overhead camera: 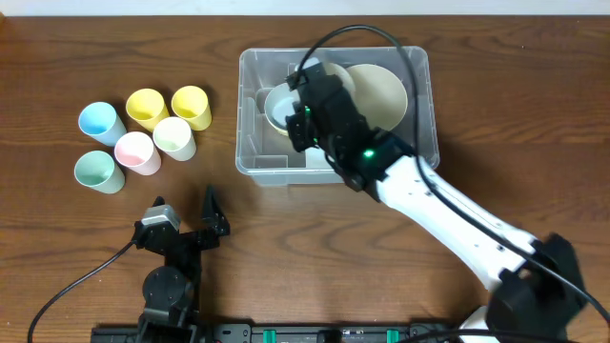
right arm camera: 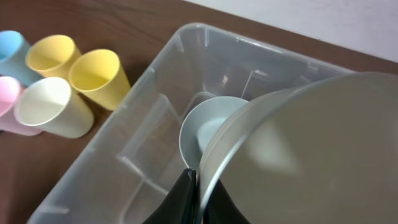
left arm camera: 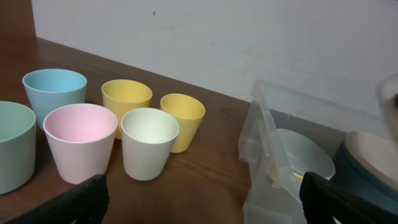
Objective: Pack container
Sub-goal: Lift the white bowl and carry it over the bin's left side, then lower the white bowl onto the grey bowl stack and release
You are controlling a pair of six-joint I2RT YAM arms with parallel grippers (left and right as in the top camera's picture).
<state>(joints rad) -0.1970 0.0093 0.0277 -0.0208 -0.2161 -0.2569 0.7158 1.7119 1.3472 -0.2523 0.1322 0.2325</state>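
The clear plastic container (overhead camera: 276,167) stands at the table's middle back; it also shows in the left wrist view (left arm camera: 264,155) and the right wrist view (right arm camera: 124,149). Inside lies a pale bowl (overhead camera: 282,105) (right arm camera: 208,127) (left arm camera: 305,158). My right gripper (overhead camera: 310,100) (right arm camera: 200,186) is shut on the rim of a large beige bowl (overhead camera: 381,90) (right arm camera: 311,155), held tilted over the container. My left gripper (overhead camera: 181,224) (left arm camera: 199,199) is open and empty, near the table's front left.
Several pastel cups stand left of the container: blue (overhead camera: 100,121), two yellow (overhead camera: 146,108) (overhead camera: 192,106), pink (overhead camera: 136,151), cream (overhead camera: 174,137) and green (overhead camera: 98,171). A black cable arcs over the container.
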